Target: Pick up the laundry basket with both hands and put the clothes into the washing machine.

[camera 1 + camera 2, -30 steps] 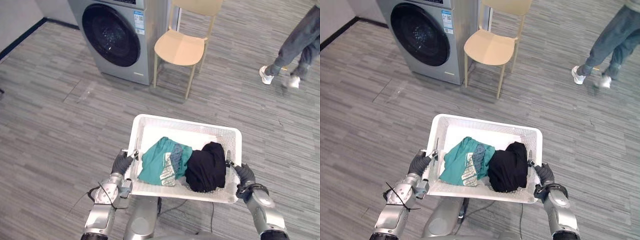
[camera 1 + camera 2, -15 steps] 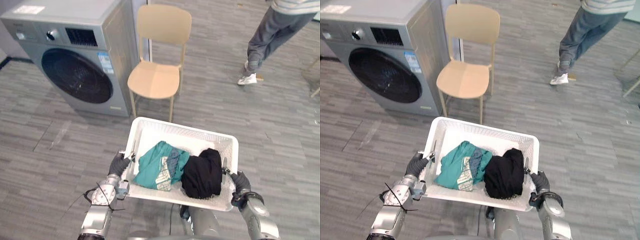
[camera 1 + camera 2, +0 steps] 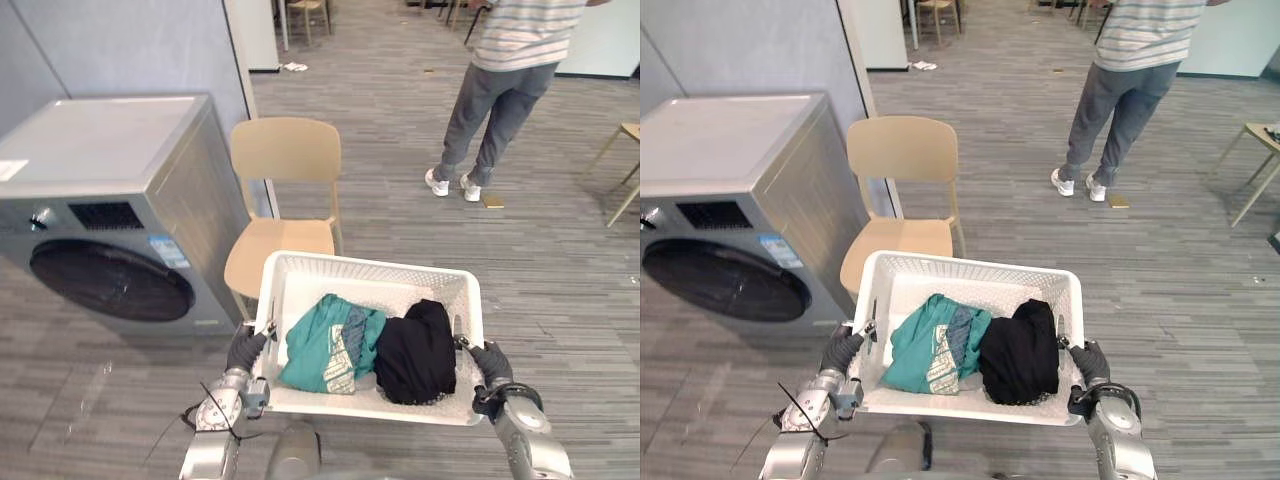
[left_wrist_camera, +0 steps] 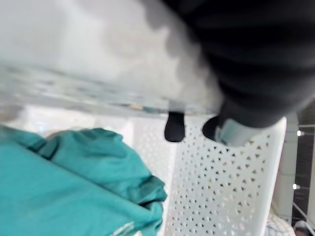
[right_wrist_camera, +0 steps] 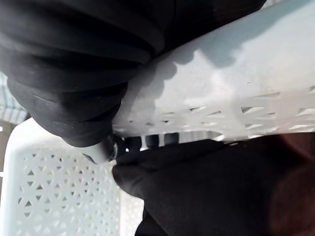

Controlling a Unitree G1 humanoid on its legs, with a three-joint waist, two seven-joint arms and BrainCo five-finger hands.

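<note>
Basket (image 3: 372, 266) at lower centre, clothes (image 3: 330, 345) in it, left hand (image 3: 243, 348) at its left rim, right hand (image 3: 490, 362) at its right, chair (image 3: 285, 165) behind it, washing machine (image 3: 100, 200) at left, person (image 3: 500, 90) upper right.

Grey plank floor (image 3: 560, 260). Washing machine (image 3: 110, 200) stands on it, door shut. Beige chair (image 3: 283, 200) stands just beside the machine. Person (image 3: 495, 100) stands well apart from the machine, beyond the chair, with a small tan scrap (image 3: 493, 201) by their shoe.
</note>
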